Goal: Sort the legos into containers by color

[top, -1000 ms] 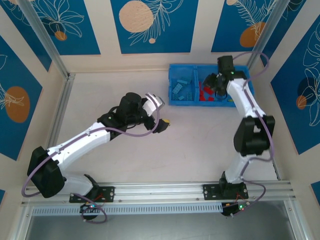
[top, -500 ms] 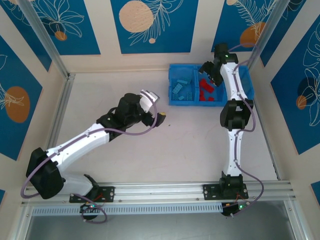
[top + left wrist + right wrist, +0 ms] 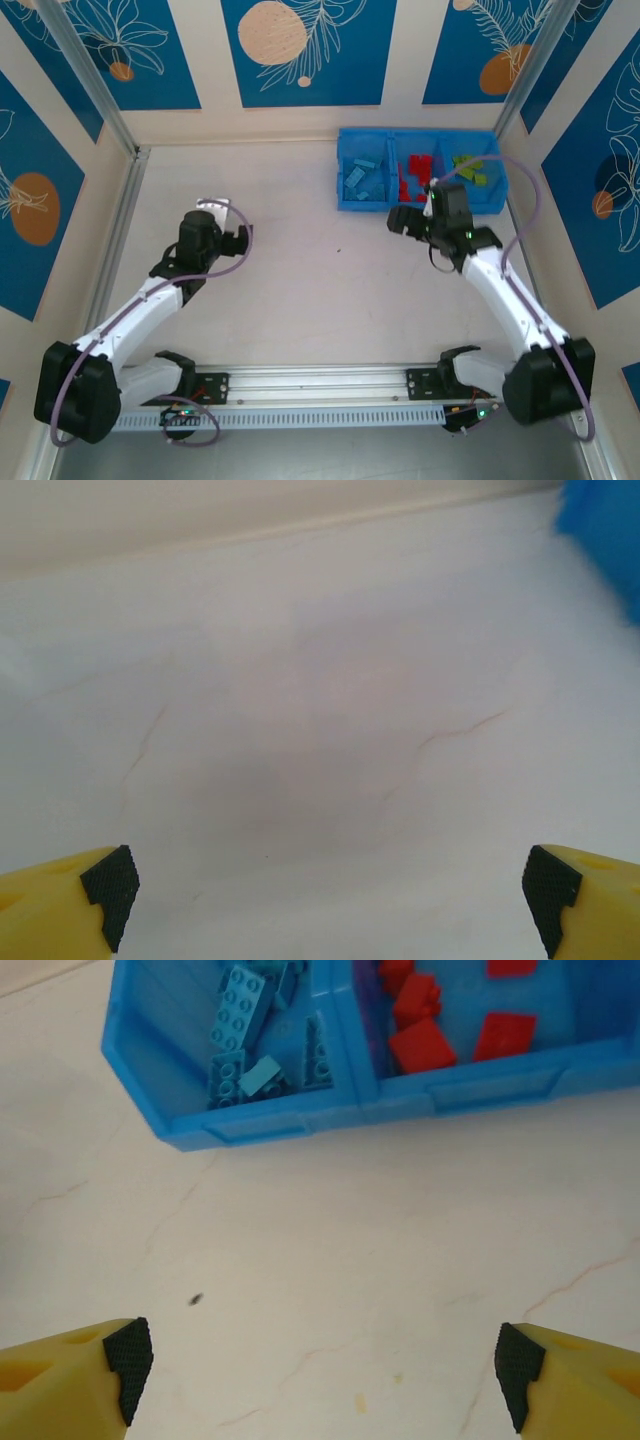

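The blue tray (image 3: 365,206) is sitting at the far right of the worktop (image 3: 320,290). Its left compartment is holding light blue bricks (image 3: 235,1020), the middle one is holding red bricks (image 3: 422,1045), and the right one is holding green bricks (image 3: 472,172). The right pincer (image 3: 325,1370) is hovering over the worktop just in front of the tray's near wall, its jaws standing wide and empty. The left pincer (image 3: 330,905) is hanging over bare worktop well to the left of the tray, jaws also gaping wide and empty.

Glossy plastic tray (image 3: 290,1125), matt table (image 3: 330,1260)
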`<control>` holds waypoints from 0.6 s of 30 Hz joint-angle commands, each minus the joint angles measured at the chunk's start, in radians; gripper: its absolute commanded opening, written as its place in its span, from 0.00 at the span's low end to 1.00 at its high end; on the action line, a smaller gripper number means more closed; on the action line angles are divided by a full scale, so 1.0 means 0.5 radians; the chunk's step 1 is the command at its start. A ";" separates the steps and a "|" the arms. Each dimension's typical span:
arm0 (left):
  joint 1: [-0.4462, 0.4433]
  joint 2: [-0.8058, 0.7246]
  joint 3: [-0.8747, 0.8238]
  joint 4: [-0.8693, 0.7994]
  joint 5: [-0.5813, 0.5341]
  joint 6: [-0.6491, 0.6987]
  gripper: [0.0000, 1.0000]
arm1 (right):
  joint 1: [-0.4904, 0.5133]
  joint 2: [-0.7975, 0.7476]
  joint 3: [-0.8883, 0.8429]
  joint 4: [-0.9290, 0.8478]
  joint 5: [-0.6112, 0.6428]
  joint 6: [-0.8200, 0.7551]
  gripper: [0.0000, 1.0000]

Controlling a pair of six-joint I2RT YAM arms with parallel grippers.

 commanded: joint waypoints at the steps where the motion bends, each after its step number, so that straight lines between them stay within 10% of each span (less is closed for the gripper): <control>1: 0.163 0.014 -0.170 0.201 -0.136 0.136 1.00 | -0.030 -0.062 -0.409 0.645 0.202 -0.362 0.94; 18: 0.498 0.906 -0.453 1.716 0.461 0.169 1.00 | -0.426 0.798 -0.459 1.671 -0.330 -0.570 1.00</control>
